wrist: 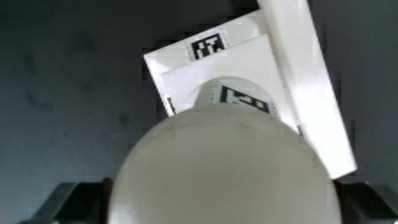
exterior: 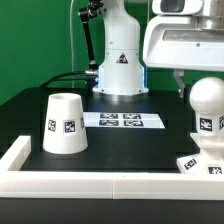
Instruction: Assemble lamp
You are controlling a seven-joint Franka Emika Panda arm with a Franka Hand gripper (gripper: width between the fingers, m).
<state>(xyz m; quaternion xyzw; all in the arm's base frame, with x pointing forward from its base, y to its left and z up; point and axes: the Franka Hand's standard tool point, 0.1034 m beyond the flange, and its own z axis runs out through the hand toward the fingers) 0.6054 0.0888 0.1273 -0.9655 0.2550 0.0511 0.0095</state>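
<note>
Black tabletop (exterior: 30, 100) | claw (wrist: 222, 205) gripping bulb (exterior: 207, 100) by round head, frame right | risk: off-axis bulb may jam, dragging base

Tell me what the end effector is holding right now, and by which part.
The end effector appears to grip the bulb by its round head, above the base.

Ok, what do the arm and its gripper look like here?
Glossy white pedestal with a black triangle mark and black cabling beside it. The gripper has a boxy white housing and dark fingers.
</note>
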